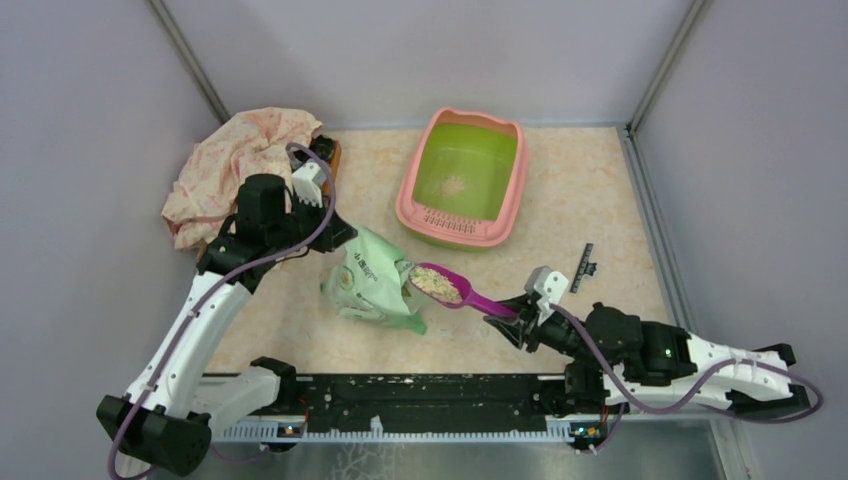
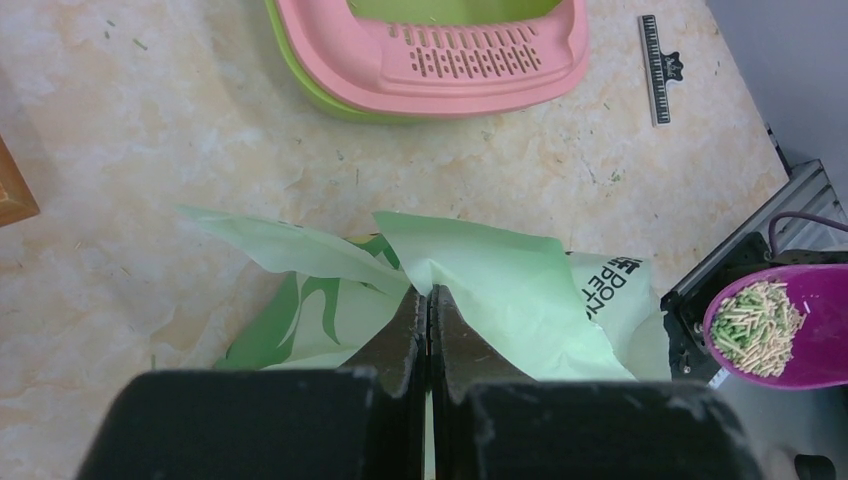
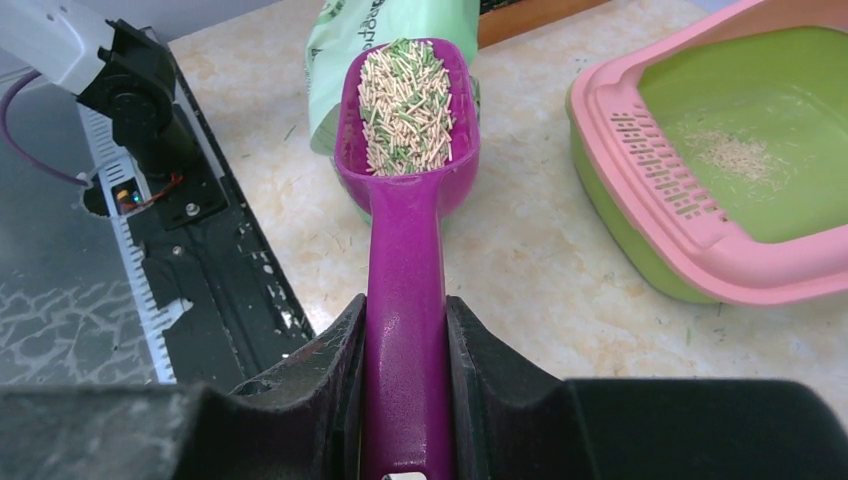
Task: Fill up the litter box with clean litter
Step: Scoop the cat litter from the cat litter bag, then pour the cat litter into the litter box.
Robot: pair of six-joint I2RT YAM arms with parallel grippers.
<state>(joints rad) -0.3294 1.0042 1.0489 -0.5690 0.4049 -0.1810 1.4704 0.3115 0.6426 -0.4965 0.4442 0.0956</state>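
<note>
Clamps right claw (image 3: 405, 312) on magenta plastic scoop (image 3: 405, 215) heaped with pale beige-and-green litter pellets (image 3: 405, 100), near pink-rimmed lime-green plastic litter box (image 3: 690, 245); pinches light green printed bag (image 2: 505, 290) in closed left claw (image 2: 428, 300).

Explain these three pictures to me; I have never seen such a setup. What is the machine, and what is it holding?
Two robot arms are bolted at the near edge of the table. The wide picture looks down from above and behind them; the other two come from wrist cameras. The left pincer is shut on a light green bag. The right pincer grips the handle of a magenta scoop loaded with litter. Farther back sits the pink-rimmed litter box, with only a little litter inside. A flowered cloth lies at the back left.
</note>
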